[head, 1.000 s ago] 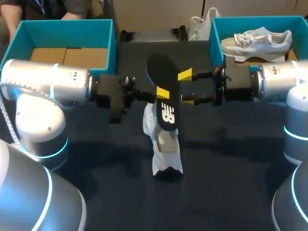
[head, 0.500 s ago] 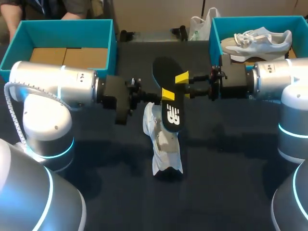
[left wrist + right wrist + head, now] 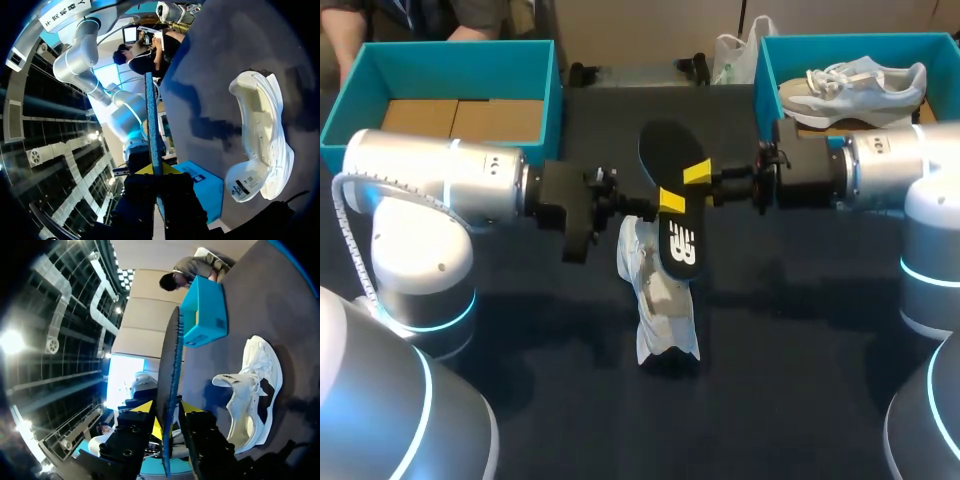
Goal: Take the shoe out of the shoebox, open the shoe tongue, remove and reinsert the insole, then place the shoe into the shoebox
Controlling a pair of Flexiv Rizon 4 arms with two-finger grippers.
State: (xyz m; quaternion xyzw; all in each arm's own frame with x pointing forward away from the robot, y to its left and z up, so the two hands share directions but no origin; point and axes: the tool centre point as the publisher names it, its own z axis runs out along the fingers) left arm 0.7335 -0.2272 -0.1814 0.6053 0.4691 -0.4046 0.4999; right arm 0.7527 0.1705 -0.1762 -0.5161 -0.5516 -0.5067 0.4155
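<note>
Since a second ago the right gripper (image 3: 702, 180) has closed: its yellow tips stood wide apart on either side of the insole (image 3: 663, 150) and now pinch it. Both arms have also edged inward, and the insole sits slightly further right and lower in the frame than before.

Now the black insole hangs in the middle of the frame, on edge and tilted, its toe end toward the top. The left gripper (image 3: 660, 205) comes in from the left and clamps it near its middle. The right gripper comes in from the right and clamps it just above that. So both grippers are closed on the same insole, tips nearly meeting.

From the left wrist, the insole's thin blue edge (image 3: 151, 115) rises straight out from between that gripper's dark fingers (image 3: 157, 182). From the right wrist, the insole (image 3: 172, 355) likewise stands between the two fingers, a yellow tip pressed against each face (image 3: 167, 425).

The white shoe (image 3: 658, 300) lies on the dark table (image 3: 800, 350) just below the insole, at centre frame, touched by neither gripper.

At upper left sits the left box (image 3: 450, 62), teal, with brown card inside. At upper right, the right box (image 3: 765, 75) holds a second shoe (image 3: 860, 82).
</note>
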